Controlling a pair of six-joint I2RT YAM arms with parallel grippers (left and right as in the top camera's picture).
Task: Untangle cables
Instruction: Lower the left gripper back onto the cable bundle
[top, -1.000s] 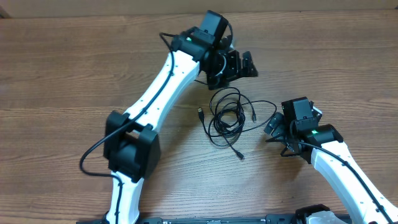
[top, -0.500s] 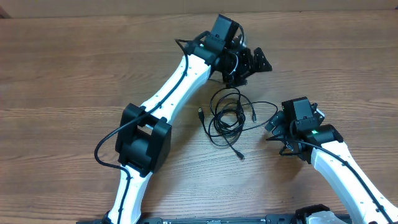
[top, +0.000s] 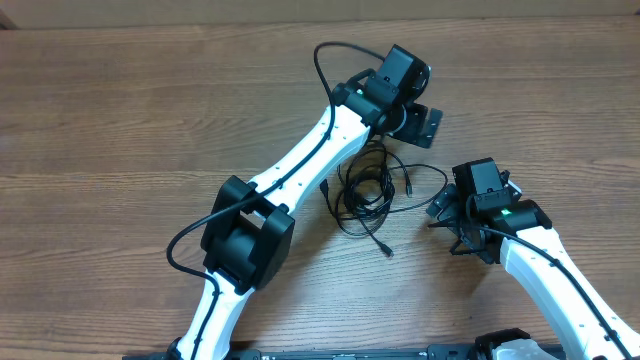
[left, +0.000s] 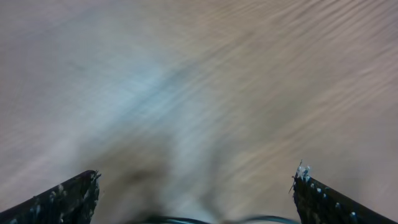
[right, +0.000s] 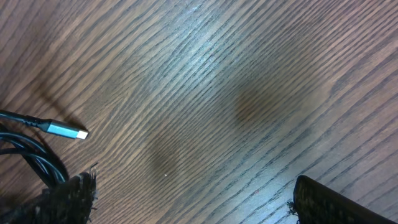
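Wood-grain table is carrying the cables, which are lying near centre as one loose bundle of overlapping black loops. Left-side plug, near-side plug and right-side plug are sticking out, resting flat on the wood. In the right wrist view, a silver-tipped plug is lying on the grain.

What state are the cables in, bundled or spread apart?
Bundled: the cables lie as overlapping loops in one heap on the table, plug ends sticking out.

We note bench: wood, visible grain, matt w/ faint sheen. Black cables: smooth jacket; plug tip bright metal. Arm shells: glossy white plastic.
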